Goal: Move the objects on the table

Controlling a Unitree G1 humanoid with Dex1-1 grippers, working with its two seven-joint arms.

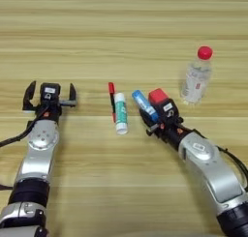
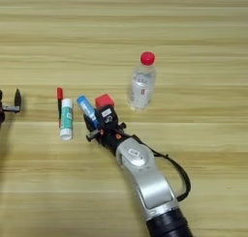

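Right hand (image 1: 149,116) pinches the blue tube (image 1: 144,104) beside the red cube (image 1: 157,95) mid-bench (image 1: 121,33), apparently mid-pickup; next comes a lift. Left hand (image 1: 49,96) rests spread, idle, far left.

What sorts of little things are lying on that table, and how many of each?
Bottle: 1, clear bottle with red cap
Tubes: 2, blue glue-stick tube, white tube with green label
Pen: 1, thin red pen
Cube: 1, small red cube
Total: 5
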